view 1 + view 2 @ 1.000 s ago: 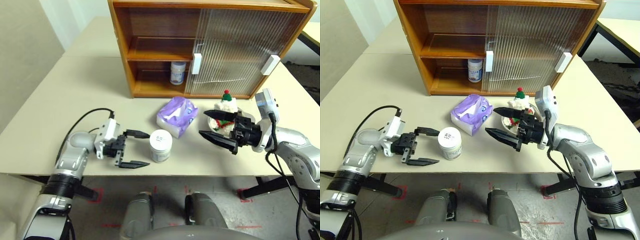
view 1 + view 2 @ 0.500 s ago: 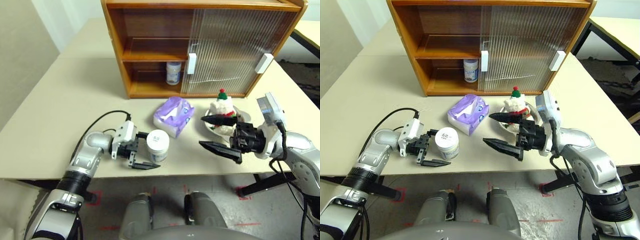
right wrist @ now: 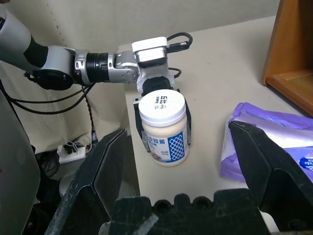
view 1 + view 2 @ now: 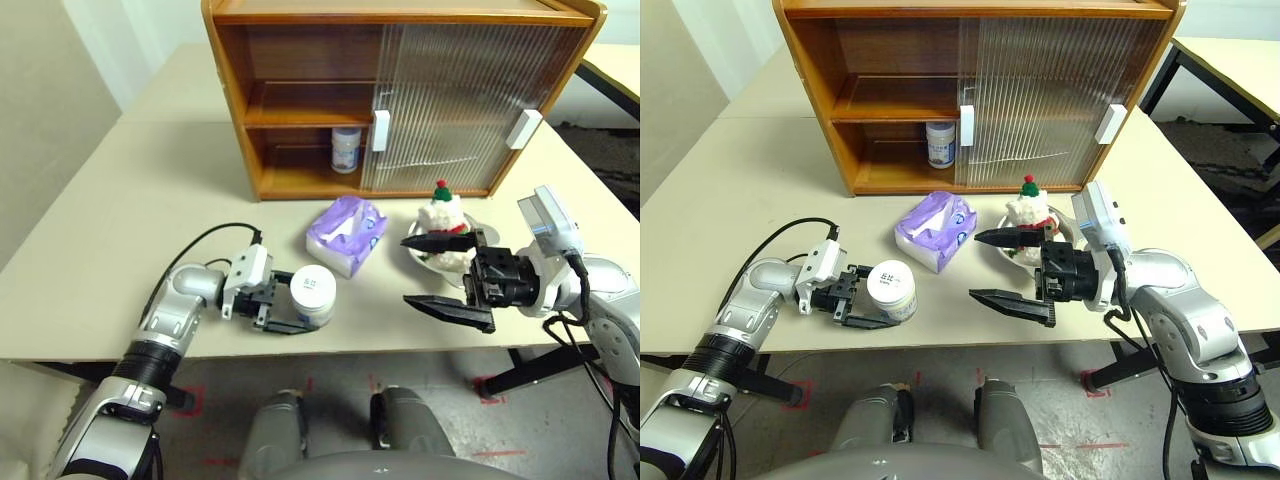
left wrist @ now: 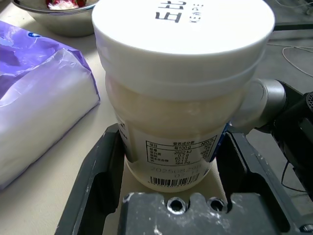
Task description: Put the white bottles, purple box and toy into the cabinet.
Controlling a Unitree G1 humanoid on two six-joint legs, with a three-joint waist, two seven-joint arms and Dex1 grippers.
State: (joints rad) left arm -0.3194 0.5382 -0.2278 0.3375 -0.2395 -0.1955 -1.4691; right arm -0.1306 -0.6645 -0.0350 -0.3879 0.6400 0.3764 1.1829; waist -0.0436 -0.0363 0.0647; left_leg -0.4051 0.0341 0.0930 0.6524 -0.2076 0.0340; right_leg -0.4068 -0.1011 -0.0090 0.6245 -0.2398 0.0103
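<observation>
A white bottle (image 4: 314, 287) stands near the table's front edge, and my left gripper (image 4: 312, 306) is shut on it, one finger (image 5: 100, 171) pressing each side of its body. The other white bottle (image 4: 346, 148) stands on the cabinet's (image 4: 232, 90) lower shelf, in the open left half. The purple box (image 4: 347, 233) lies in front of the cabinet. To its right, the snowman toy (image 4: 442, 212) sits in its dish (image 4: 417, 252). My right gripper (image 4: 404, 270) hovers open and empty just in front of the toy, pointing left toward the bottle.
Both ribbed doors (image 4: 450, 100) cover the cabinet's right half. The beige table (image 4: 130, 180) has free room at the left. A black cable (image 4: 200, 245) loops from my left wrist. Another table's corner (image 4: 615, 70) shows at the far right.
My left gripper has slid right around the front white bottle and closed on it. The right gripper has stayed open, turning a little. The camera has shifted.
</observation>
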